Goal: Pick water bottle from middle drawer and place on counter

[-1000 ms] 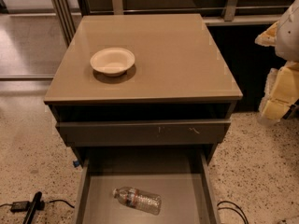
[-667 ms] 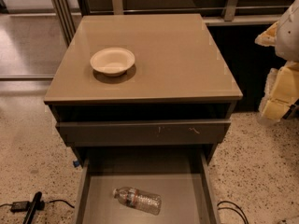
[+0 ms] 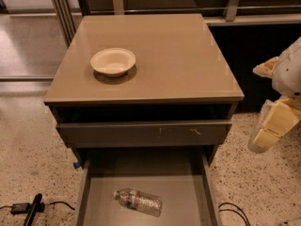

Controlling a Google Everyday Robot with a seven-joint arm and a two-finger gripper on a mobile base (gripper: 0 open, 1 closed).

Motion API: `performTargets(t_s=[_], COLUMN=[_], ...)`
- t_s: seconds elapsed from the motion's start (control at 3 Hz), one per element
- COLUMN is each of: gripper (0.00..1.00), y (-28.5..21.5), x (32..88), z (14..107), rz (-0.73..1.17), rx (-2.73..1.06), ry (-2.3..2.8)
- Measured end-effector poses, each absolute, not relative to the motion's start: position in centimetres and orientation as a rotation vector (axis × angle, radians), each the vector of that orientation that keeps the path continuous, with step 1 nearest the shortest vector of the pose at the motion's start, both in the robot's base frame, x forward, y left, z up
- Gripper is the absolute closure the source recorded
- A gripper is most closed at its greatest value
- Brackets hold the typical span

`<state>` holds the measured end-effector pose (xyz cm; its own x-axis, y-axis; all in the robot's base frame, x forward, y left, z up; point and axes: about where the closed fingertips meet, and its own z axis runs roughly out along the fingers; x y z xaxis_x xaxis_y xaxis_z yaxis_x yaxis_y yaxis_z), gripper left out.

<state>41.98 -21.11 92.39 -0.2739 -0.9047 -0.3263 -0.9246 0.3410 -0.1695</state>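
The water bottle lies on its side on the floor of the open middle drawer, cap pointing left, near the bottom edge of the view. The counter is the glossy tan top of the cabinet above it. My gripper hangs at the far right edge of the view, beside the cabinet and above the height of its top. It is well apart from the bottle and holds nothing that I can see.
A cream bowl stands on the counter's left half. A shut drawer with a scratched front sits above the open one. Black cables lie on the speckled floor at lower left, and another cable at lower right.
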Motion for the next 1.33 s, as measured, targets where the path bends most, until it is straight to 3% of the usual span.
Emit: performTargets(t_s=[0.67, 1.33], gripper=[0.00, 0.00], y=[-20.3, -16.4], x=[40.7, 40.0], z=[88.2, 82.4], rz=[0.162, 0.350], rx=[-1.523, -1.478], ry=[2.216, 2.221])
